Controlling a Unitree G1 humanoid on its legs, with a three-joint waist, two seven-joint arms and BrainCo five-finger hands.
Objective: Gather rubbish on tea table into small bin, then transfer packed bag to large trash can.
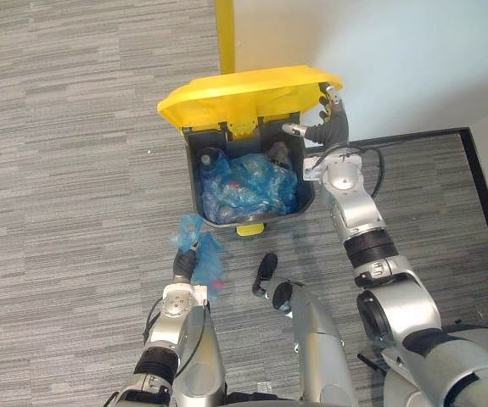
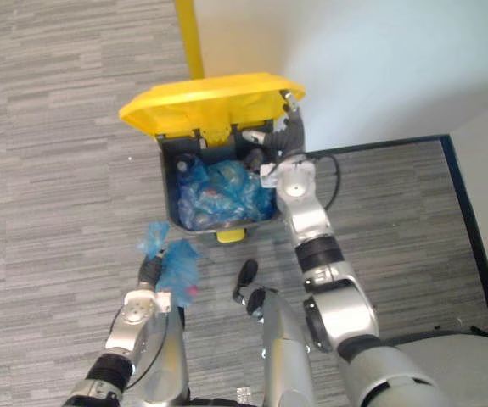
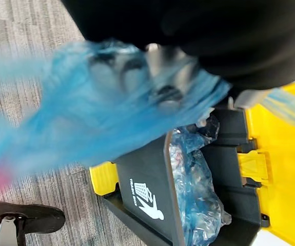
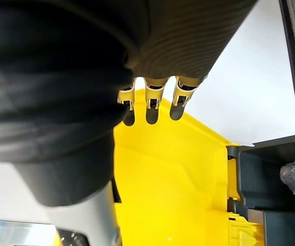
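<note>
A large dark grey trash can (image 1: 189, 174) stands on the carpet with its yellow lid (image 1: 244, 93) swung up. Blue bags (image 1: 248, 191) of rubbish lie inside it. My left hand (image 1: 184, 264) is shut on a small blue packed bag (image 1: 199, 246), which hangs just in front of the can's near left corner, a little above the floor. In the left wrist view the blue bag (image 3: 85, 118) is bunched round that hand's fingers. My right hand (image 1: 328, 125) is at the lid's right end, open, its straight fingers (image 4: 152, 97) pressed against the yellow lid (image 4: 173, 169).
A yellow post (image 1: 224, 34) rises behind the can beside a white wall (image 1: 396, 59). A black skirting line (image 1: 413, 136) runs along the floor to the right. The can's yellow pedal (image 1: 248, 229) sticks out at its front. Grey carpet (image 1: 65, 170) spreads to the left.
</note>
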